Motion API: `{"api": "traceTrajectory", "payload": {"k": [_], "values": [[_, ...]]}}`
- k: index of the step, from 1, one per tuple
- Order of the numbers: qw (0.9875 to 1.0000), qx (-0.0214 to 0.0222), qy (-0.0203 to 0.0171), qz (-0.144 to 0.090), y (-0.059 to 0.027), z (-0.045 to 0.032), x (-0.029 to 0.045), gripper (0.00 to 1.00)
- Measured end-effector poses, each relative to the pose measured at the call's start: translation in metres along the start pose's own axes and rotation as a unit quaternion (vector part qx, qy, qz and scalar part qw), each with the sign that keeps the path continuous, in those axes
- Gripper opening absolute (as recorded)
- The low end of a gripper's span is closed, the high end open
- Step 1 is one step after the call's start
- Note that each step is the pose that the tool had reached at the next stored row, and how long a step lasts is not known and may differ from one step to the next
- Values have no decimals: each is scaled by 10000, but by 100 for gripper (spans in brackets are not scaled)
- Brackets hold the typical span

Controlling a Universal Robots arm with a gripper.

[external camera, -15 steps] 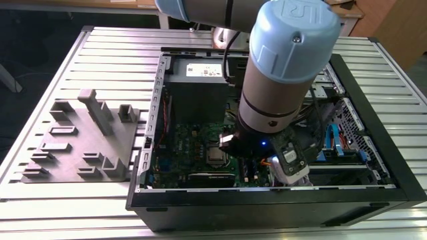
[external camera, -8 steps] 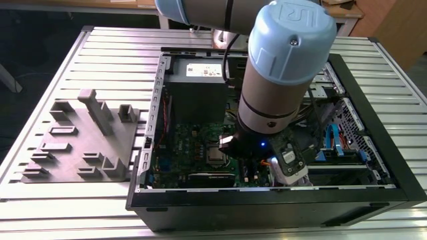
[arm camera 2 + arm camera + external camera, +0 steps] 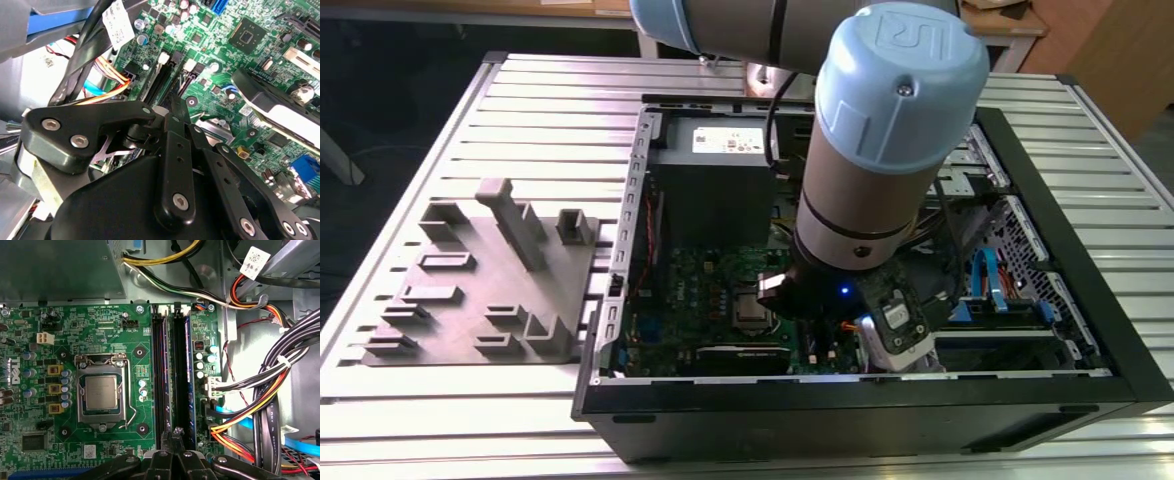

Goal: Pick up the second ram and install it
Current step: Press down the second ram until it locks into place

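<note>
The arm reaches down into the open case standing on the bench. In both wrist views the claw hangs low over the green motherboard, its fingers drawn together at the near end of the slot rails, with no visible gap between the tips and nothing seen between them. Two rams sit on edge in alternate rails: the first ram nearer the processor, the second ram beyond it on the capacitor side. The claw tips lie at the rail ends between the two strips; whether they touch is unclear. A grey holder lies on the bench at the exterior view's left.
</note>
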State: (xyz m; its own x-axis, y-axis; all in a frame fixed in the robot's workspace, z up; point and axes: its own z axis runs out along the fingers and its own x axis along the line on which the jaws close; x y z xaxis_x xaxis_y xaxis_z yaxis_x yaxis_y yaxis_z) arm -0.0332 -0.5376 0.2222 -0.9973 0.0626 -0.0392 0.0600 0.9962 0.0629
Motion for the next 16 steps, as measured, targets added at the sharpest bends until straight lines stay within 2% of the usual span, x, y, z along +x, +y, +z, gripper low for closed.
{"api": "traceTrajectory", "payload": {"k": [16], "values": [[10000, 0, 0, 0, -2, 44, 4, 7]]}}
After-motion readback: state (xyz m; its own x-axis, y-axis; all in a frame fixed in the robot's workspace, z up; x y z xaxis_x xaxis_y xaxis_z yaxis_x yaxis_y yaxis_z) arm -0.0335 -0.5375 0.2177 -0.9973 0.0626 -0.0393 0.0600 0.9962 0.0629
